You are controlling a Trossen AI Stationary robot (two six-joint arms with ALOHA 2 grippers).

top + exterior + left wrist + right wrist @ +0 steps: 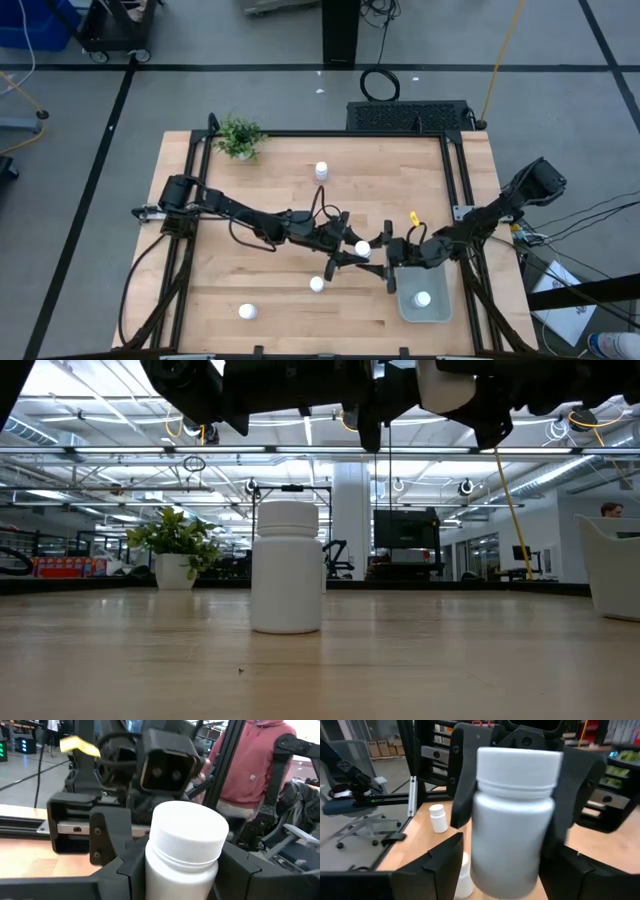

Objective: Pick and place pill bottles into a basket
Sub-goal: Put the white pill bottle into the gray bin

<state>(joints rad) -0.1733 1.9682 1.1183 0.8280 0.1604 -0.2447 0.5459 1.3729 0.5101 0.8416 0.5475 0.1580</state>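
My left gripper [356, 250] is shut on a white pill bottle [362, 248] held in the air right of the table's middle. My right gripper [389, 256] is open and faces it from the right. Its fingers [437, 865] stand wide on either side just short of the bottle [512, 815] and touch nothing. The pale basket [440, 312] sits at the near right with one bottle [423, 298] standing in it. Three more bottles stand on their bases on the table: far centre [321, 170], near centre [317, 284] and near left [247, 312]. My left gripper pinches the bottle's body [156, 870] below the cap between its two fingers, one on each side [462, 785]. The fingers come level from the table's left. The bottle stands upright with its cap up, lifted clear of the table [445, 385].
A small green potted plant [239, 137] stands at the far left corner. Black rails [458, 180] run along the table's sides. A person in a pink hooded top [250, 765] stands beyond the table. Bare wood lies in the near middle [300, 320].
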